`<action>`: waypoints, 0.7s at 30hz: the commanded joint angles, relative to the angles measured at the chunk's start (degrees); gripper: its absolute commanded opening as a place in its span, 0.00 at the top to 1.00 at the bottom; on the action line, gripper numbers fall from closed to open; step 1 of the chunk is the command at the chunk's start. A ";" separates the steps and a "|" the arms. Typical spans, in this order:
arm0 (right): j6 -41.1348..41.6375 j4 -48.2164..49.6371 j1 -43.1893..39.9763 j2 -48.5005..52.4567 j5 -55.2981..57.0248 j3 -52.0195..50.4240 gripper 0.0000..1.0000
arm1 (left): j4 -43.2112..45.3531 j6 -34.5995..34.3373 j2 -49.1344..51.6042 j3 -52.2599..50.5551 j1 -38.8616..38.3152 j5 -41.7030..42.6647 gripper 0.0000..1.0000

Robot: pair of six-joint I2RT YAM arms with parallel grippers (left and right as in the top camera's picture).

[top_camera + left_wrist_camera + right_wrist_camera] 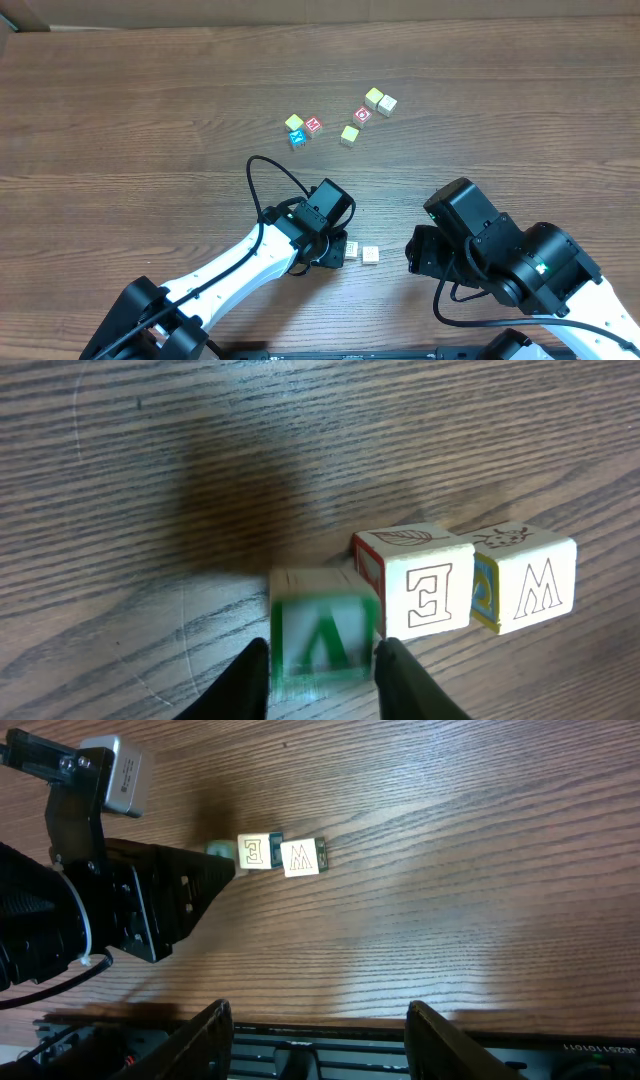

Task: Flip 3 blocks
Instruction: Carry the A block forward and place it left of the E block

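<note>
From overhead, the left arm (240,265) reaches to a row low on the tabletop (120,120): the E block (353,253) just beside its tip and the W block (371,256) next to that, well apart from a scatter of coloured cubes (340,122) farther up. In the left wrist view the green block (325,635), blurred, sits between the left fingers (245,685) and beside the E block; whether they clamp it or merely flank it I cannot tell. In the right wrist view the right fingers (205,1035) stand wide apart and empty, high above the table. The step in hand looks like turning the green block; the next move calls for freeing it, checking its face, then taking the E block.
</note>
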 commanded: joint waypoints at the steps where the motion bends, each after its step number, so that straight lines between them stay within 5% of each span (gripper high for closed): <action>1: 0.15 0.09 0.42 -0.24 -0.11 0.44 0.43 | 0.39 -0.79 0.83 -0.57 -0.09 0.22 0.68; 11: 0.13 0.11 0.42 -0.24 -0.09 0.44 0.44 | 0.98 -0.79 0.15 0.42 0.13 -0.35 0.75; 17: -0.02 0.07 0.42 -0.24 -0.11 0.44 0.43 | -5.53 -1.20 -5.57 2.75 1.29 -4.13 0.76; 21: -0.02 0.09 0.42 -0.24 -0.11 0.44 0.43 | -13.05 -1.11 -8.74 2.71 1.29 -5.88 0.88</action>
